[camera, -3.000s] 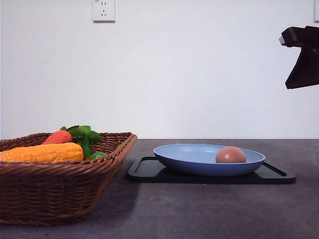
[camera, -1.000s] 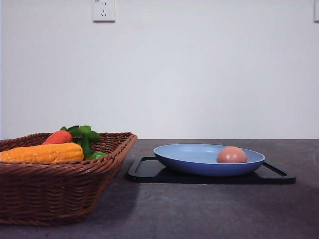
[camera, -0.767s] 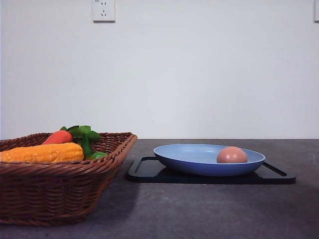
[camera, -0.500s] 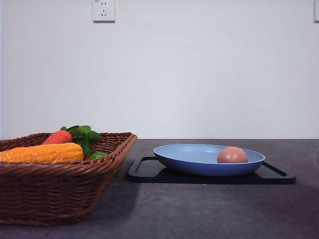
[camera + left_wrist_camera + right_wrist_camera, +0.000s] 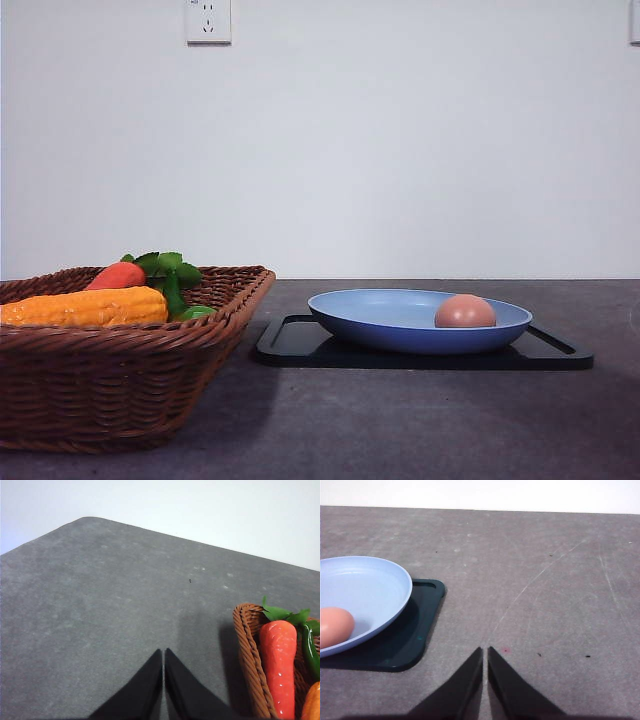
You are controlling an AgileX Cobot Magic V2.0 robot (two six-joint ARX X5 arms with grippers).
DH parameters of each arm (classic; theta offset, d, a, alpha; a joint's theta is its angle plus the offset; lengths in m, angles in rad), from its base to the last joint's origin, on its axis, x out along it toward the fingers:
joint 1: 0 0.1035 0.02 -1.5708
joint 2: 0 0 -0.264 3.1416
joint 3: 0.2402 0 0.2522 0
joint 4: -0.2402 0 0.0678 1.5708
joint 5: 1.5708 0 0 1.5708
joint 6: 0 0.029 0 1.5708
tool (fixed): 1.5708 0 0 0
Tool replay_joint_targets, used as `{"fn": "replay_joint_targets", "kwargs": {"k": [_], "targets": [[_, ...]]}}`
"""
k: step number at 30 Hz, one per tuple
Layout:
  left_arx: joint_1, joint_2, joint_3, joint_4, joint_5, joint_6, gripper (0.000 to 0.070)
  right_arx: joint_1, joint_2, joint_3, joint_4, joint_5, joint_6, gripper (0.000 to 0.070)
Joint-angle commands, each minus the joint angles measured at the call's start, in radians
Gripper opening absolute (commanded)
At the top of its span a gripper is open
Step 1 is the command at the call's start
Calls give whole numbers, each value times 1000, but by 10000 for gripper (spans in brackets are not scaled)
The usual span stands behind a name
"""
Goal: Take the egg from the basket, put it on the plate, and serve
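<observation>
My right tool [image 5: 485, 652] is clenched, its two dark tips meeting in a thin seam over bare grey surface [image 5: 560, 580], well clear of the black tray [image 5: 422, 630]. My left tool [image 5: 163, 655] is pinched closed the same way, hovering above open surface just beside the basket [image 5: 247, 645], where the carrot [image 5: 277, 665] lies along the rim.

The egg [image 5: 465, 311] rests in the plate [image 5: 380, 315], toward its right side — its long axis runs roughly level, across the front view. The plate sits on the tray, whose edges stick out on both sides. Between tray and basket lies a narrow strip of free surface; right of the tray there is wide open room.

Three seconds ago my right arm hung at the upper right of the front view — it has gone since, and the egg sits a touch further right.
</observation>
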Motion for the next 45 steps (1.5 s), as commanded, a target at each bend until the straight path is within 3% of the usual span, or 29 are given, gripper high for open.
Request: {"fn": "replay_joint_targets", "kwargs": {"k": [1, 45], "targets": [[1, -2, -22, -16, 1, -2, 0, 0, -2, -3, 10, 4, 10, 0], [1, -2, -22, -16, 1, -2, 0, 0, -2, -3, 10, 4, 10, 0]]}}
